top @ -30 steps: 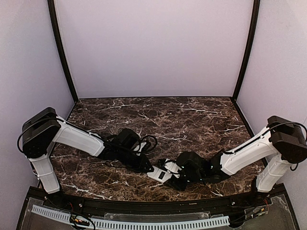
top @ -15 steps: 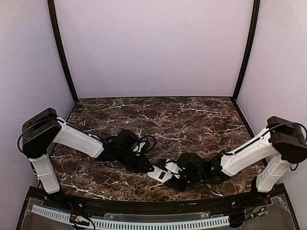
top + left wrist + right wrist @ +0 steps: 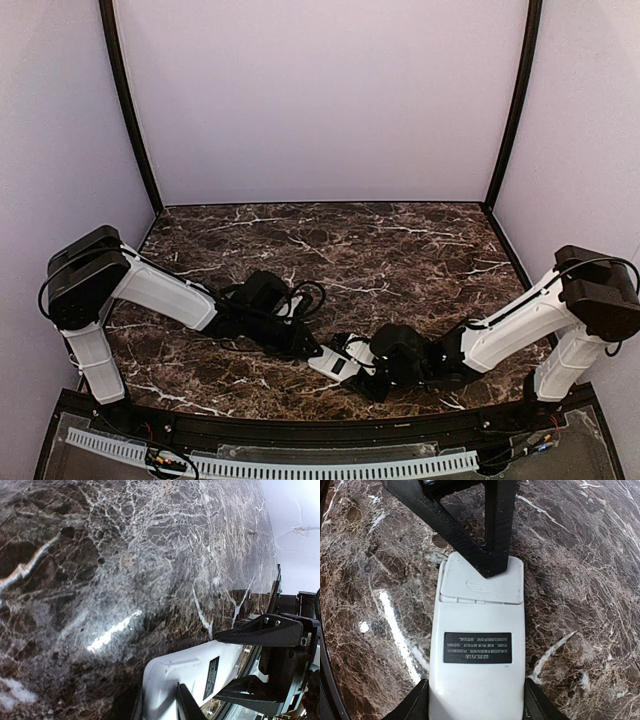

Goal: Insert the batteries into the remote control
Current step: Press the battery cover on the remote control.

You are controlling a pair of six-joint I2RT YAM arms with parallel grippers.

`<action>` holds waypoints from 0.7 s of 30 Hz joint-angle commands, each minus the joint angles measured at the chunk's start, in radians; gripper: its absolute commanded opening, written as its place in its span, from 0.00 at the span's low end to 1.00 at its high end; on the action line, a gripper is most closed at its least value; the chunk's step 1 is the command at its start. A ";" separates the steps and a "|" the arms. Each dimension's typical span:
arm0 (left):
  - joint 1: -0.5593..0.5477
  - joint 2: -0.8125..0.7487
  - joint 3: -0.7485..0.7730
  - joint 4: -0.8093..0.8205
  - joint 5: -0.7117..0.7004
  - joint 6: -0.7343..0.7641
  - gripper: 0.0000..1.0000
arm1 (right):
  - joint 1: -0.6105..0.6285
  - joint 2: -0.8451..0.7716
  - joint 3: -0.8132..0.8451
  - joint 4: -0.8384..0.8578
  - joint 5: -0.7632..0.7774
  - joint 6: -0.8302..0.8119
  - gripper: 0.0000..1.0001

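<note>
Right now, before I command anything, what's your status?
Right fingers clamped on remote control sides, back up. Left fingers tip-down on battery cover, cover not yet off. No batteries in view.

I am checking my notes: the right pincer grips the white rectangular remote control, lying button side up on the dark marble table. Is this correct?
No. The right wrist view shows the white rectangular remote control lying back side up, its black label visible. The rest holds.
</note>
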 commanded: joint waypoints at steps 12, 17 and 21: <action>-0.119 0.084 -0.099 -0.038 0.128 -0.001 0.21 | -0.015 -0.016 -0.039 0.163 0.127 -0.037 0.00; -0.103 0.057 -0.117 -0.050 0.122 0.007 0.21 | -0.015 -0.011 -0.042 0.159 0.111 -0.037 0.00; -0.094 0.041 -0.135 -0.068 0.118 0.010 0.21 | -0.014 -0.009 -0.038 0.140 0.112 -0.039 0.00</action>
